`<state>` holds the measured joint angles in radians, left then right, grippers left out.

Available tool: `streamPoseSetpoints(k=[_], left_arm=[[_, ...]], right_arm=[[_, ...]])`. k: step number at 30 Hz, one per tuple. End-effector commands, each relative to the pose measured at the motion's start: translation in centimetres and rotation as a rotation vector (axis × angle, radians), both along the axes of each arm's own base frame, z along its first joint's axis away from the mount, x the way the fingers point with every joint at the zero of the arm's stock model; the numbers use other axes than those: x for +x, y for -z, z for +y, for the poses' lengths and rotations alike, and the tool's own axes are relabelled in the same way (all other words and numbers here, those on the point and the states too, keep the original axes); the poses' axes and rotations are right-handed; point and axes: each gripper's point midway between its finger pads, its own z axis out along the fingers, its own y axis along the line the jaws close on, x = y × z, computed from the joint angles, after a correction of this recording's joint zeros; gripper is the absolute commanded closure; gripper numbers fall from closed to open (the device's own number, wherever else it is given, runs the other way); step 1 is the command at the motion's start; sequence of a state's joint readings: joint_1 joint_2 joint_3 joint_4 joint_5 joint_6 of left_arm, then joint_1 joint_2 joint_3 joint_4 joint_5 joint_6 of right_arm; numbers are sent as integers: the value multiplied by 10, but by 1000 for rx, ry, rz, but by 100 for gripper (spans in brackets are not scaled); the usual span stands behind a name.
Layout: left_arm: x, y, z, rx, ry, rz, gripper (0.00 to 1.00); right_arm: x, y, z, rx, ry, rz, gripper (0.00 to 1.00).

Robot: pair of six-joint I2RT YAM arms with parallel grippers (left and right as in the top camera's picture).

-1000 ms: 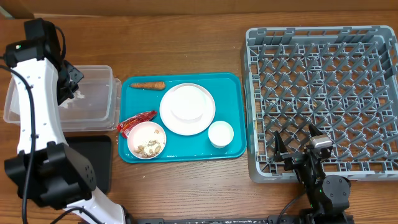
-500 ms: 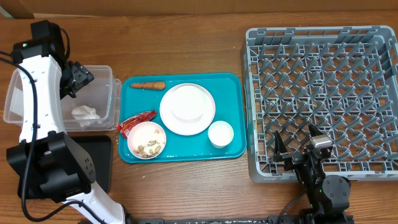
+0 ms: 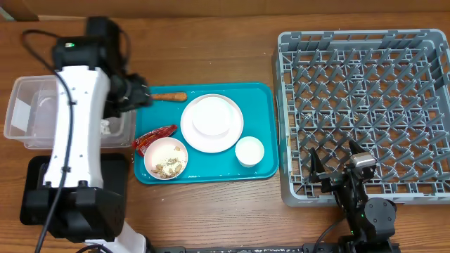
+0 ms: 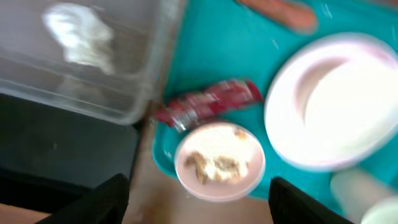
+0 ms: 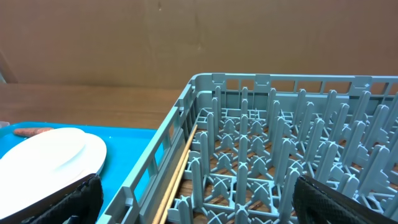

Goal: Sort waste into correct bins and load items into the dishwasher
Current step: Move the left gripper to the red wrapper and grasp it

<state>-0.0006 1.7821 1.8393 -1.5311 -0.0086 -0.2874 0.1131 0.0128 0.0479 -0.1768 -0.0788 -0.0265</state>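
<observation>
A teal tray (image 3: 260, 98) holds a carrot (image 3: 167, 96), a red wrapper (image 3: 155, 138), a bowl of food scraps (image 3: 166, 158), a white plate (image 3: 211, 123) and a white cup (image 3: 249, 151). My left gripper (image 3: 137, 95) hovers over the tray's left edge, open and empty. Its wrist view looks down on the wrapper (image 4: 208, 106) and the bowl (image 4: 219, 162), with my left gripper (image 4: 199, 202) spread wide. A crumpled white tissue (image 4: 78, 34) lies in the clear bin (image 3: 35, 112). My right gripper (image 3: 336, 163) rests open at the front of the grey dish rack (image 3: 365, 84).
A black bin (image 3: 118, 176) sits in front of the clear bin, partly under my left arm. The right wrist view shows the rack's pegs (image 5: 280, 155), the tray (image 5: 124, 155) and the plate (image 5: 50, 155) to its left.
My left gripper swung right from over the clear bin to the tray's left edge, opening on the way. The right arm has not moved.
</observation>
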Motion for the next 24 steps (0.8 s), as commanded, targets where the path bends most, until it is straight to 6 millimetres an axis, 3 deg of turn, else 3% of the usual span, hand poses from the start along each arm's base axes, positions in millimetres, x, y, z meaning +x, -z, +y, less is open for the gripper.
streamPoseSetpoints(k=[1,7,12,24], left_arm=[[-8,5,-35,-7,237,26,27],[-22,37,-49,146,340,101,32],[-21,71,-56,169,381,106,36],[8,128,-53,229,412,-35,48]], right_arm=[[-1,-4,2,-1,-9,-17,0],[-1,-4,2,-1,-9,-17,0],[-1,-4,2,-1,-9,-17,0],[-1,-4,2,-1,-9,-17,0]])
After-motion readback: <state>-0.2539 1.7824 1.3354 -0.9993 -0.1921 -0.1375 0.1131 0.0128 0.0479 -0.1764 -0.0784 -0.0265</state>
